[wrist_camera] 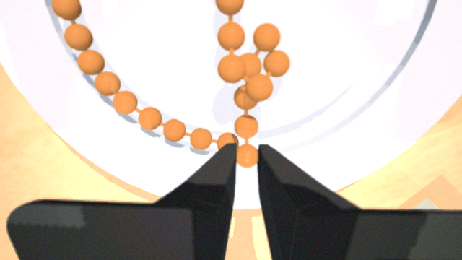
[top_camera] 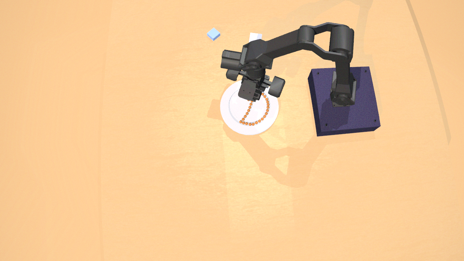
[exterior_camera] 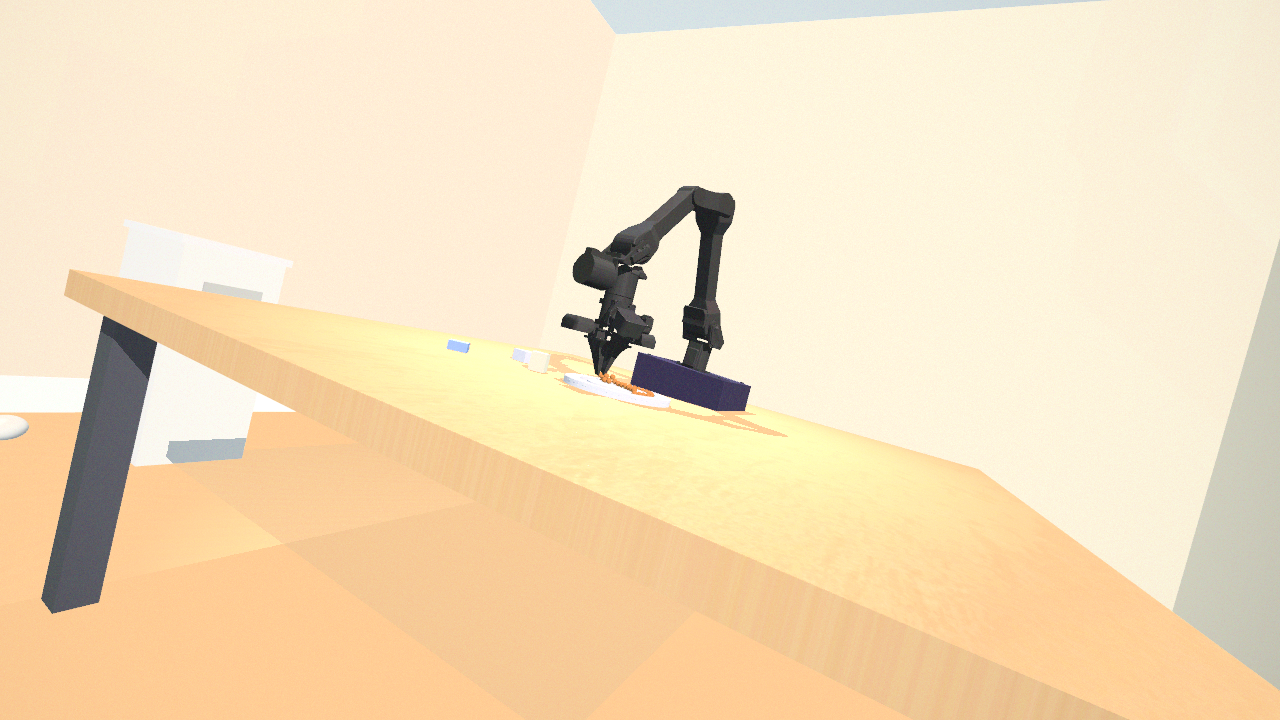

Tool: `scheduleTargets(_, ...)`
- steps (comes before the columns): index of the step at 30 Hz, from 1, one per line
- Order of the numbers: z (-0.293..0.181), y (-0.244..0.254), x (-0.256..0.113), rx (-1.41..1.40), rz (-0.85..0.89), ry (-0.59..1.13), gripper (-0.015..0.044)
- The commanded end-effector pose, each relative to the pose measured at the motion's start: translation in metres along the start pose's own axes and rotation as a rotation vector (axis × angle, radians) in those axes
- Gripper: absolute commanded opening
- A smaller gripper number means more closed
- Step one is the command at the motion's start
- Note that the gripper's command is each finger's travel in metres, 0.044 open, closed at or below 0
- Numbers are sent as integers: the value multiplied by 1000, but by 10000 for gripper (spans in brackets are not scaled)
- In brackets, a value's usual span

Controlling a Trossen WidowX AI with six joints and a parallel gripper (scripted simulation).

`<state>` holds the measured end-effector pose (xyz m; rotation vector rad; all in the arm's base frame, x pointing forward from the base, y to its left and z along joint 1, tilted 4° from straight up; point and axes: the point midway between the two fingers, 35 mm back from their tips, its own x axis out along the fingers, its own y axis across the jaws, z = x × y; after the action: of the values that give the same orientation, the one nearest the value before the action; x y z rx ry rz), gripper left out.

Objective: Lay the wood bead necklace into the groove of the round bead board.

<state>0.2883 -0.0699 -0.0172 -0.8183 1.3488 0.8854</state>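
The white round bead board [top_camera: 227, 116] [exterior_camera: 657, 402] [wrist_camera: 32, 90] lies on the table with a thin circular groove. The orange bead necklace [top_camera: 268, 106] [exterior_camera: 640, 390] [wrist_camera: 125, 102] lies along the groove on one side, the right in the top view. Its other strand runs nearly straight across the inside of the ring, with a small bunched loop near the gripper in the wrist view. My gripper [exterior_camera: 600, 373] [wrist_camera: 247, 153] is shut on one bead of the necklace at the board's far side. In the top view the fingertips are hidden under the arm.
A light blue block [top_camera: 213, 34] [exterior_camera: 458, 345] lies beyond the board. A white block [top_camera: 255, 36] is partly hidden behind the arm, and a cream block [exterior_camera: 537, 361] shows in the exterior view. The arm's dark purple base box [top_camera: 347, 124] [exterior_camera: 684, 383] stands right of the board.
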Motion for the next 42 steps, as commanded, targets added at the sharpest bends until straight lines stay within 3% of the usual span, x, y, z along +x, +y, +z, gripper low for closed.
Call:
scheduleTargets(1,-1,-3,-1,-4,-6,1,0)
scheduleTargets(9,-1,-3,6,-4,-6,1,0)
scheduleTargets(26,-1,-2,2,0,-2,0,440)
scheduleTargets(42,-1,-2,-1,-4,-6,1,440)
